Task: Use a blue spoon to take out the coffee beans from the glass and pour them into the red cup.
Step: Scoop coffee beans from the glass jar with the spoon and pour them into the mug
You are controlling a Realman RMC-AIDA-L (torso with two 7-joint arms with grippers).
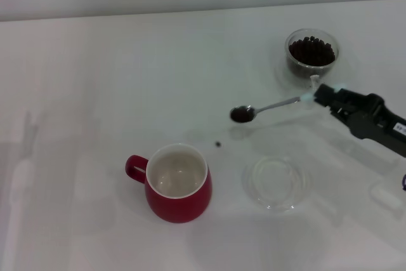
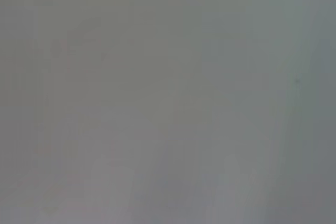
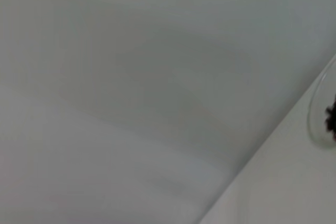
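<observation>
Glossy ceramic red cup (image 1: 179, 190)

Open table (image 1: 95, 93) around red cup (image 1: 177, 185)

— What did everything sit on?
— A plain white table (image 1: 95, 93), pale and bare over its left half.
— And what rested on it?
— The red cup (image 1: 179, 183) stood near the front, handle pointing to the robot's left, white inside showing. Just to its right lay a flat clear saucer (image 1: 276, 183). The glass (image 1: 311, 53), filled with coffee beans (image 1: 311, 51), stood toward the far right. One stray bean (image 1: 218, 144) lay on the tabletop just beyond the red cup.
</observation>
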